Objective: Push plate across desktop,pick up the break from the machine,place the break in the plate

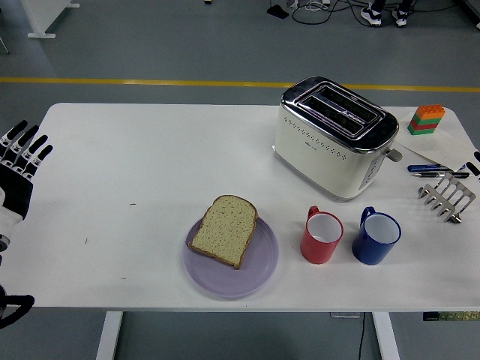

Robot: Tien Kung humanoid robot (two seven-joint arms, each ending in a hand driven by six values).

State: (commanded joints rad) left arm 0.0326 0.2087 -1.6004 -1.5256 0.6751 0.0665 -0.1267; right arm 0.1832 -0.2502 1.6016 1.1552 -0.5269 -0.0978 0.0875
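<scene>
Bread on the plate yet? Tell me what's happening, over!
Left hand open at table's left edge; right hand barely in view. Bread lies on purple plate, toaster slots empty. Nothing in the way.

A tan bread slice (224,229) with a brown crust lies on a pale lilac plate (255,276) on the white surface (150,165). The toaster (334,139) is cream and chrome; one mug (322,235) is red, the other mug (376,237) blue.

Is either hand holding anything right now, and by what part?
Nothing is held. The left hand is open at the table's left edge; the bread lies on the plate.
</scene>
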